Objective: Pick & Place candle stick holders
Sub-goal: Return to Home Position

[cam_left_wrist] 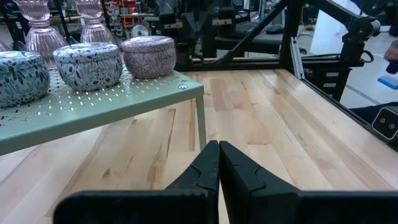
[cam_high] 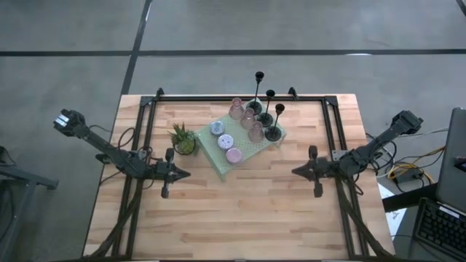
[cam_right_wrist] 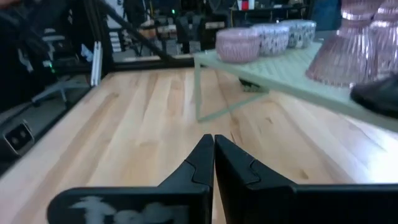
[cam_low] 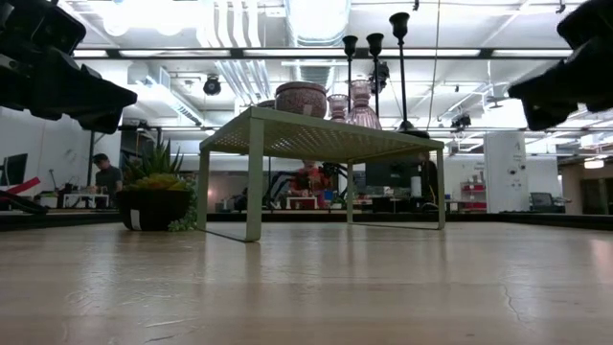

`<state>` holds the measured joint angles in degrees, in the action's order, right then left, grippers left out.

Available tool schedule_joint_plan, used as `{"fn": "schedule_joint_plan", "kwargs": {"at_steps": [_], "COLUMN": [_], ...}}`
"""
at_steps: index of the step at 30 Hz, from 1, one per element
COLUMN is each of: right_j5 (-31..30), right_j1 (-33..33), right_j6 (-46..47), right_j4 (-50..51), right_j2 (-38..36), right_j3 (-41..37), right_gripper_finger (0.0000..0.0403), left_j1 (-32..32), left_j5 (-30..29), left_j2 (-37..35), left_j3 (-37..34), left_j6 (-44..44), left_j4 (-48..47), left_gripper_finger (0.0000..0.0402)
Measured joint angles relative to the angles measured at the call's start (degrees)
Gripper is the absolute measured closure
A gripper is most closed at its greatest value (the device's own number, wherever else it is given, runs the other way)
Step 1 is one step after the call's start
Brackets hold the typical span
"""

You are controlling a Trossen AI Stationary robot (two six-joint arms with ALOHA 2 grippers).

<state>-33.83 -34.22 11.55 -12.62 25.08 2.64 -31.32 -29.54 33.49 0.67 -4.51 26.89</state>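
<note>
Four cameras on one wooden table (cam_high: 240, 218)
The high view looks straight down on it all; the low view sits at tabletop level, facing the far room. The wrist views look inward, close, from the left gripper (cam_high: 186, 173) and right gripper (cam_high: 295, 172). All share the pale green stand (cam_high: 246, 149).

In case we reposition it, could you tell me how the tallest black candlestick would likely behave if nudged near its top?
The tallest black candlestick has a slim, long stem over a small round base, so it would probably tip rather than slide. The glass cups and shorter sticks stand close by, so a fall might knock them.
</note>
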Motion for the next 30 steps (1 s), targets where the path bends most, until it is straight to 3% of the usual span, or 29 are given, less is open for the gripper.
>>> {"fn": "schedule_joint_plan", "kwargs": {"at_steps": [22, 26, 30], "right_j5": [-0.20, -1.53, -7.24], "right_j1": [0.00, 0.00, 0.46], "right_j6": [-5.05, -4.65, -0.89], "right_j4": [0.35, 0.33, 3.62], "right_j2": [0.10, -1.07, -2.24], "right_j3": [-2.13, -2.13, -2.10], "right_gripper_finger": [0.0394, 0.0394, 0.0394], "left_j1": [1.51, 2.51, 3.31], "left_j5": [-0.11, -0.29, -0.16], "left_j2": [-18.87, -21.31, -23.51], "left_j3": [-0.22, -0.26, -0.28], "left_j6": [0.00, -0.02, -0.02], "left_j4": [-2.54, -2.05, -2.72], "left_gripper_finger": [0.0390, 0.0390, 0.0390]}}
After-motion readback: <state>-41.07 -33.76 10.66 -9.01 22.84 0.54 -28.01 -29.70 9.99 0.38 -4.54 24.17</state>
